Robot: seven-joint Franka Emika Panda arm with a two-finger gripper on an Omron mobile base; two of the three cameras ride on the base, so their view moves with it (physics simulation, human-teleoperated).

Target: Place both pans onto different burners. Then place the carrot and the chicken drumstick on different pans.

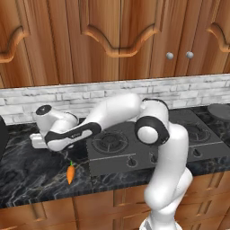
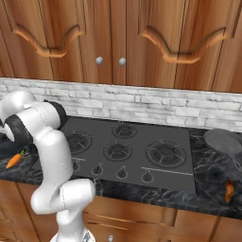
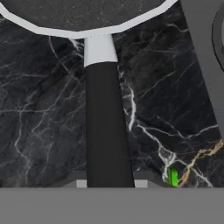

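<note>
The silver-rimmed pan [image 3: 78,31] lies on the black marble counter at the top of the hand view. Its black handle [image 3: 107,131] runs straight down into my gripper [image 3: 109,183], which is shut on it. In the left base view my gripper [image 1: 37,142] reaches low over the counter, left of the stovetop [image 1: 179,148]. Just in front of it lies the carrot [image 1: 70,174] [image 2: 15,159], whose green top [image 3: 173,177] shows beside the handle. The plain dark grey pan [image 2: 224,142] [image 1: 220,111] sits on the counter right of the stove. The chicken drumstick [image 2: 229,190] lies in front of that pan, near the counter edge.
The stovetop [image 2: 127,146] carries several ringed burners, such as the big one [image 2: 164,152], with control knobs [image 2: 122,173] along its front. A white brick backsplash [image 2: 142,106] and wooden cabinets [image 2: 118,38] stand behind. My arm [image 1: 112,114] stretches over the stove's left part.
</note>
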